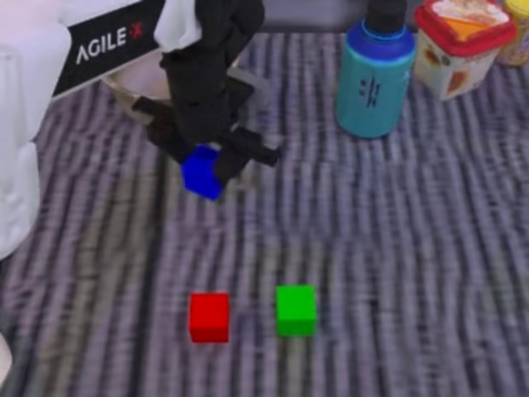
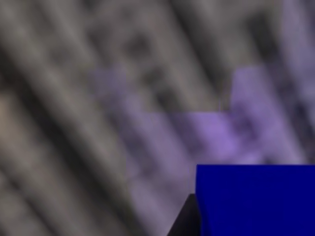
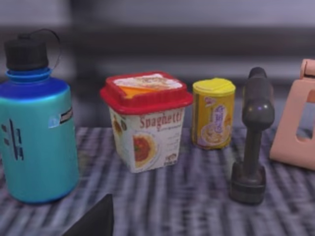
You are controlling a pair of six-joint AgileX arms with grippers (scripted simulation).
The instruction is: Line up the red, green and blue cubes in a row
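Top view shows the left pincer pinching the blue cube behind the red cube and green cube; set it level, in line.

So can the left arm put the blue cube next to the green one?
Probably yes. The left gripper holds the blue cube, and the striped cloth beside the green cube is bare. The red cube sits on its other side.

A grey-and-purple striped surface carries the red cube and green cube side by side, well apart from the left pincer; beyond it stand a teal bottle and a red-lidded tub.
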